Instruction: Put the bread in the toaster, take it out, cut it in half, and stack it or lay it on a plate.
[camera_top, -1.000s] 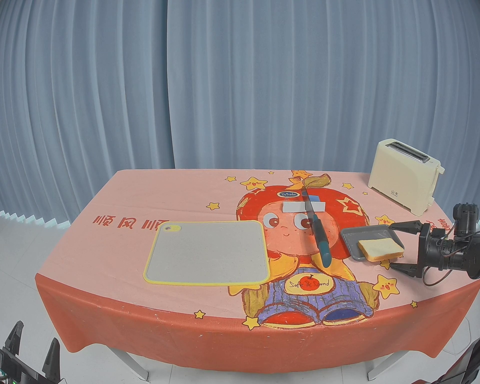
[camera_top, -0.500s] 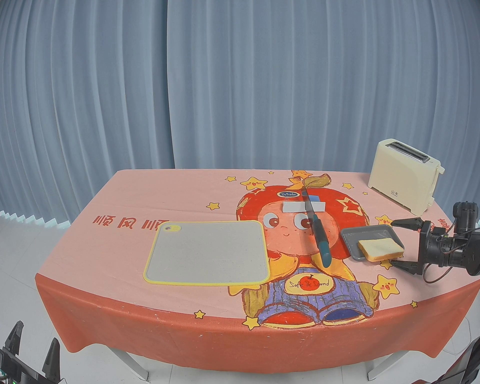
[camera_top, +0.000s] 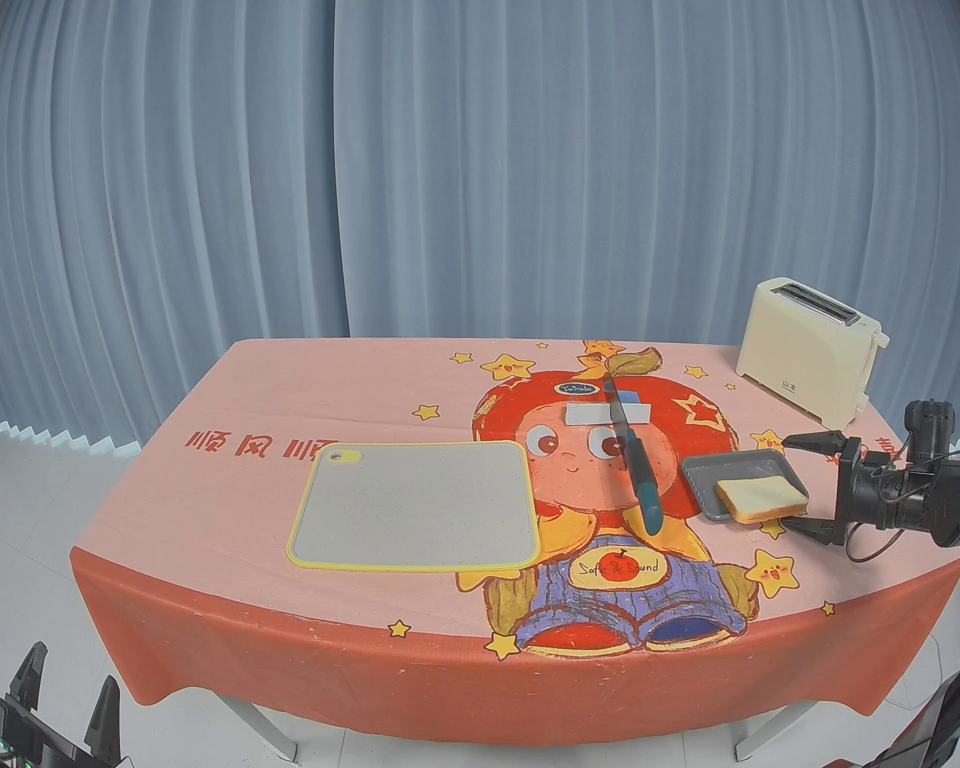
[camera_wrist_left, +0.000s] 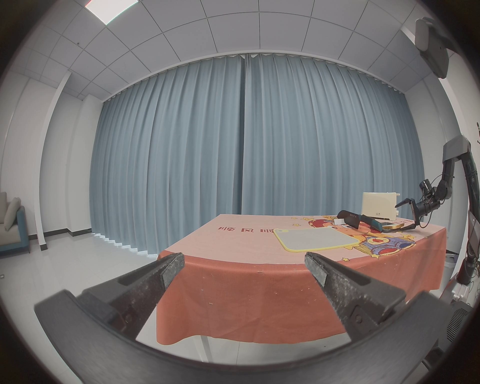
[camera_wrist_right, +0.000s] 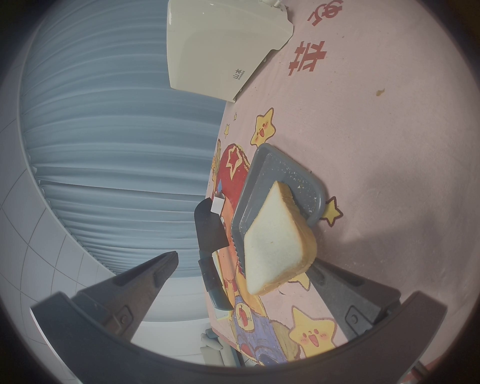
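A slice of bread (camera_top: 762, 497) lies on the near right part of a grey plate (camera_top: 722, 466) at the table's right side. My right gripper (camera_top: 786, 481) is open, level with the table, one finger on each side of the bread's right end. In the right wrist view the bread (camera_wrist_right: 275, 240) overhangs the plate (camera_wrist_right: 280, 172) and hides part of one finger (camera_wrist_right: 350, 295). The cream toaster (camera_top: 810, 350) stands behind the plate at the far right. A knife (camera_top: 635, 460) with a teal handle lies left of the plate. My left gripper (camera_wrist_left: 243, 262) hangs open below the table's near left corner.
A grey cutting board (camera_top: 415, 505) with a yellow rim lies at the middle left of the pink printed tablecloth (camera_top: 300, 390). Blue curtains close off the back. The toaster (camera_wrist_right: 225, 45) stands close beyond the plate in the right wrist view.
My right gripper has drifted slightly toward the far side of the table, still open around the bread's end. Bread, plate, knife and left gripper have not moved.
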